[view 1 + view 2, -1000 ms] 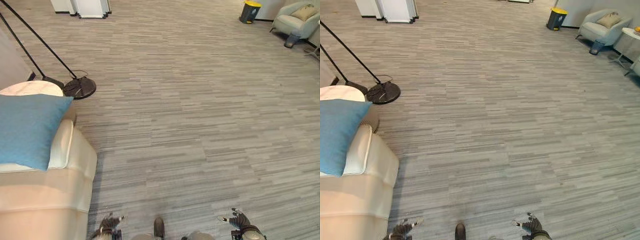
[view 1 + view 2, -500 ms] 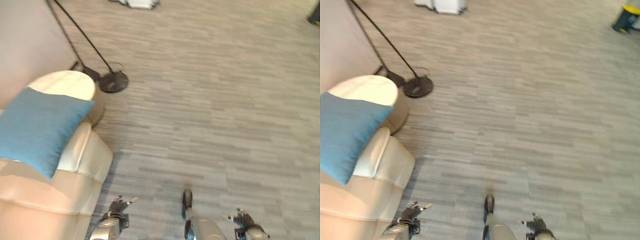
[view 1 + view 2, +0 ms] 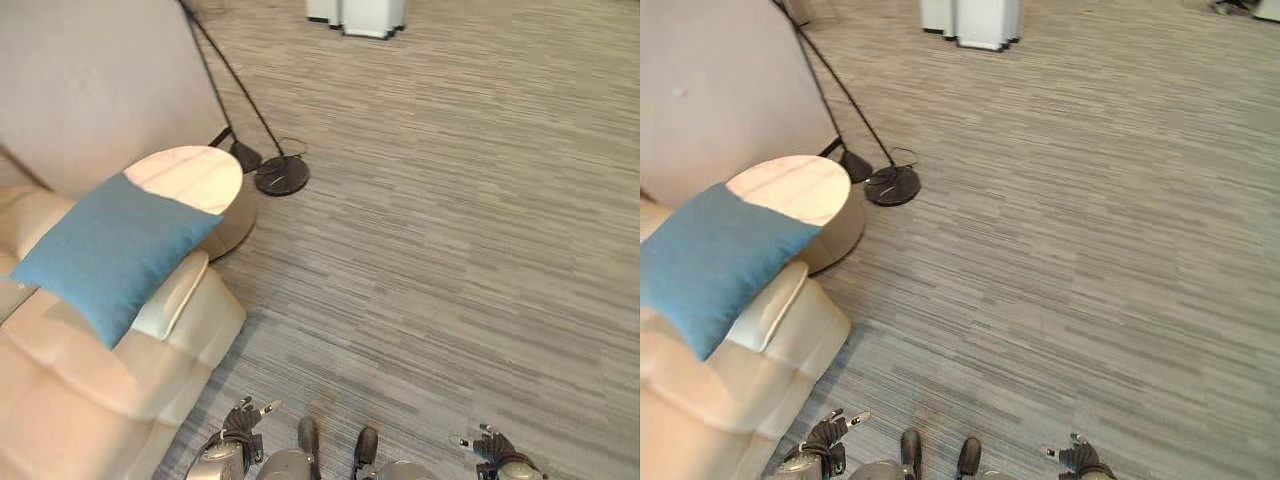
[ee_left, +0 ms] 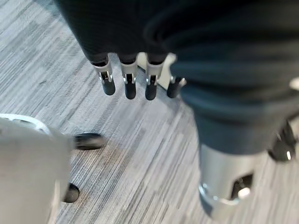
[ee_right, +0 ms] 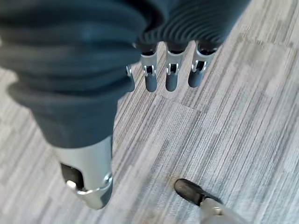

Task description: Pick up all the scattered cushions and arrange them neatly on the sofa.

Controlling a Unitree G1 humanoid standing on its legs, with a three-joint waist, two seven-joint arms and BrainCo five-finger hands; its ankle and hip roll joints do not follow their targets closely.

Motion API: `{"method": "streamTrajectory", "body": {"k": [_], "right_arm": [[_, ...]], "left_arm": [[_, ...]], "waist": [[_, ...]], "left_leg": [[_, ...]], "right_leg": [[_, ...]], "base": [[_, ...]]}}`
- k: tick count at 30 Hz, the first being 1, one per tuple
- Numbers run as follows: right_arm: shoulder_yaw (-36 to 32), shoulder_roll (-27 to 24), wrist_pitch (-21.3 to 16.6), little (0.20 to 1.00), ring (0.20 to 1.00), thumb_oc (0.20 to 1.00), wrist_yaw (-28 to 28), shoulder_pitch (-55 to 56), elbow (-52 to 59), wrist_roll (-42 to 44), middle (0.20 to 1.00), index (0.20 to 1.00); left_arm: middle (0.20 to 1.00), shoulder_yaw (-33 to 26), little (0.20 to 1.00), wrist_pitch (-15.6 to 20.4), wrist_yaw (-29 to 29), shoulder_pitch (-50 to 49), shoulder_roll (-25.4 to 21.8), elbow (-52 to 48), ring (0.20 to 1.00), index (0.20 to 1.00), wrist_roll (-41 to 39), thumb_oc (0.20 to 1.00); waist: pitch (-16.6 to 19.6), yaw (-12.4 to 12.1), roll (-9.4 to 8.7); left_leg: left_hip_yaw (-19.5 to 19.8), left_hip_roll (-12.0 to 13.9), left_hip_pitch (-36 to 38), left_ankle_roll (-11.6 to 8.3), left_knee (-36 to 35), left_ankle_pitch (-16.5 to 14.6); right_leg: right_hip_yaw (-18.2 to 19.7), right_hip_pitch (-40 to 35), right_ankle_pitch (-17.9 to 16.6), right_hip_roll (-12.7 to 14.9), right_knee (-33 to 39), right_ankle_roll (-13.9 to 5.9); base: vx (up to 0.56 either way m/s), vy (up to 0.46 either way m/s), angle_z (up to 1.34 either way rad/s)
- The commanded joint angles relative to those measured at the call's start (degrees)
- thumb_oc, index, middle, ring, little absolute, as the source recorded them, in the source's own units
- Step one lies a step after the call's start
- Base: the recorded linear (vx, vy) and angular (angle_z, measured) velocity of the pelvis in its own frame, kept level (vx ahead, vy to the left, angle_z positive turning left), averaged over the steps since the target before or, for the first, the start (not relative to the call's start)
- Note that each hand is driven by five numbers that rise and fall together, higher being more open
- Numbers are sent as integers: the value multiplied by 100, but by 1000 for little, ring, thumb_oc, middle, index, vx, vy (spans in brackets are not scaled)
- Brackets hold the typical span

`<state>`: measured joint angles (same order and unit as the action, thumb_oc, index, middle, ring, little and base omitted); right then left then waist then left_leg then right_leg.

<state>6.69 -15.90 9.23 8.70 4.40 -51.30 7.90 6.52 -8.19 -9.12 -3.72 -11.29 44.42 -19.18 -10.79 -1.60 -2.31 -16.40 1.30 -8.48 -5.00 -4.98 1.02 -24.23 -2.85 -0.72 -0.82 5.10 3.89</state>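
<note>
Grey striped carpet (image 3: 450,230) fills the room, plain wall (image 3: 90,80) at far left. Cream sofa (image 3: 90,390) in the lower left, cut off by the frame edge, so its full seat can't be seen. Blue cushion (image 3: 115,250) leans on the sofa arm, one corner overhanging toward the round side table (image 3: 190,175) just beside the sofa. Two black lamp poles slant down to two dark lamp bases, one round, on the carpet next to the table; pole tops cut off. White cabinet (image 3: 365,12) at the top edge, mostly out of frame. Left hand (image 3: 243,425) low near the sofa front, fingers (image 4: 130,86) hanging straight and relaxed, holding nothing. Right hand (image 3: 490,448) at the bottom right, fingers (image 5: 171,77) also loose and empty above bare carpet.
</note>
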Motion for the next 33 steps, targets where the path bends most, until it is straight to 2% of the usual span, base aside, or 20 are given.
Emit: {"method": "streamTrajectory", "body": {"k": [1,5,6,7,8,9,10,11,12,13,14,15,16,19,20,21,23,24,29,33], "right_arm": [[-65,-258,-53,1000,1000,1000,69,-42,278,-66,1000,1000],[13,-165,-24,1000,1000,1000,7,-25,316,-162,1000,1000],[18,-64,-17,1000,1000,1000,-37,-35,304,-191,1000,1000],[19,-60,-18,1000,1000,1000,-37,-34,304,-191,1000,1000],[43,10,-48,1000,1000,1000,-45,-51,277,-238,1000,1000],[43,14,-50,1000,1000,1000,-45,-53,274,-239,1000,1000],[70,62,-23,1000,1000,1000,-76,-66,336,-276,1000,1000],[70,64,-22,1000,1000,1000,-76,-67,337,-277,1000,1000],[44,68,-8,1000,1000,1000,-77,-64,421,-278,1000,1000],[42,67,-7,1000,1000,1000,-77,-66,422,-278,1000,1000],[60,97,-14,1000,1000,1000,-60,-84,491,-260,1000,1000],[60,96,-13,1000,1000,1000,-60,-85,491,-260,1000,1000],[104,110,-17,1000,1000,1000,-63,-104,525,-251,1000,1000],[101,112,-17,1000,1000,1000,-57,-85,538,-192,1000,1000],[94,118,-7,1000,1000,1000,-30,-100,506,-164,1000,1000],[100,126,-7,1000,1000,1000,-21,-114,484,-142,1000,1000],[90,133,-14,1000,1000,1000,-25,-114,446,-120,1000,1000],[63,116,14,1000,1000,1000,-48,-79,471,-113,1000,1000],[46,70,-4,1000,1000,1000,-92,-21,444,-130,1000,1000],[126,-82,-33,1000,1000,1000,-131,-104,385,-201,1000,1000]], "left_arm": [[1000,-106,1000,57,-74,-60,-83,-108,1000,1000,-138,1000],[1000,-237,1000,29,-122,-197,-96,-51,1000,1000,-258,1000],[1000,-315,1000,27,-162,-251,-100,17,1000,1000,-342,1000],[1000,-315,1000,26,-162,-254,-105,15,1000,1000,-343,1000],[1000,-349,1000,10,-192,-286,-139,45,1000,1000,-368,1000],[1000,-350,1000,8,-192,-287,-143,42,1000,1000,-369,1000],[1000,-352,1000,-34,-207,-284,-172,20,1000,1000,-409,1000],[1000,-353,1000,-36,-208,-284,-175,17,1000,1000,-410,1000],[1000,-315,1000,-77,-216,-264,-203,29,1000,1000,-386,1000],[1000,-315,1000,-78,-216,-261,-202,29,1000,1000,-386,1000],[1000,-271,1000,-57,-227,-239,-236,23,1000,1000,-398,1000],[1000,-271,1000,-57,-227,-238,-235,23,1000,1000,-398,1000],[1000,-260,1000,-32,-239,-181,-255,-1,1000,1000,-437,1000],[1000,-251,1000,-9,-243,-162,-263,-58,1000,1000,-487,1000],[1000,-246,1000,-20,-236,-149,-256,-103,1000,1000,-520,1000],[1000,-252,1000,-17,-226,-133,-256,-79,1000,1000,-524,1000],[1000,-272,1000,8,-230,-113,-275,-100,1000,1000,-517,1000],[1000,-305,1000,29,-210,-57,-321,-117,1000,1000,-500,1000],[1000,-238,1000,83,-114,-48,-291,-160,1000,1000,-440,1000],[1000,-271,1000,107,-155,-115,-241,-219,1000,1000,-605,1000]], "waist": [[81,-146,155],[320,-227,49],[431,-330,-83],[429,-329,-90],[462,-413,-183],[464,-410,-191],[398,-413,-249],[399,-409,-258],[262,-315,-252],[261,-318,-257],[110,-200,-185],[113,-206,-189],[7,-178,-73],[-69,-169,12],[-104,-161,49],[-113,-129,23],[-133,-125,-8],[-138,-97,-70],[-4,-3,-108],[192,28,-46]], "left_leg": [[-289,94,-108,33,-2,588],[-146,-14,67,189,-2,520],[-61,-145,243,310,-2,380],[-61,-153,250,314,-2,374],[38,-280,423,472,-2,186],[39,-293,423,481,-2,179],[174,-471,619,699,-2,-57],[176,-493,618,716,-2,-67],[368,-645,872,905,-2,-250],[364,-657,871,915,-2,-255],[547,-631,1040,964,-2,-361],[540,-634,1036,965,-2,-364],[709,-551,1127,934,-2,-370],[861,-467,1242,889,-2,-386],[990,-410,1284,846,-2,-365],[1053,-407,1315,810,-2,-383],[1138,-425,1360,779,-2,-396],[1290,-438,1412,704,-2,-431],[1663,-402,1613,634,-2,-591],[1805,-126,1729,455,320,-633]], "right_leg": [[-103,-584,731,196,-10,-715],[-245,-912,863,246,-10,-774],[-280,-1023,942,424,-316,-830],[-281,-1023,954,435,-333,-837],[-321,-910,889,692,-1047,-970],[-322,-894,909,714,-1089,-984],[-293,-562,394,1128,-2278,-1216],[-286,-541,410,1161,-2329,-1240],[-45,-98,-223,1453,-3380,-1364],[-31,-80,-215,1471,-3411,-1376],[457,393,-172,1375,-3949,-1276],[467,408,-164,1380,-3965,-1276],[776,837,216,1175,-3784,-1097],[810,950,368,1072,-3159,-1012],[1124,1016,221,745,-1948,-996],[1495,1023,69,523,-1249,-1045],[1815,1064,-160,403,-663,-1108],[2122,1185,-440,346,-19,-1231],[2155,1093,-519,355,-10,-1204],[1855,752,-370,256,-10,-1031]], "base": [[334,90,80],[421,145,36],[335,130,15],[609,282,25],[283,164,25],[509,348,30],[235,207,34],[403,358,47],[173,178,56],[304,233,94],[133,75,107],[251,80,127],[119,9,94],[204,-54,69],[279,-169,58],[293,-199,61],[219,-146,59],[171,-120,66],[322,-232,59],[345,-331,37]]}}
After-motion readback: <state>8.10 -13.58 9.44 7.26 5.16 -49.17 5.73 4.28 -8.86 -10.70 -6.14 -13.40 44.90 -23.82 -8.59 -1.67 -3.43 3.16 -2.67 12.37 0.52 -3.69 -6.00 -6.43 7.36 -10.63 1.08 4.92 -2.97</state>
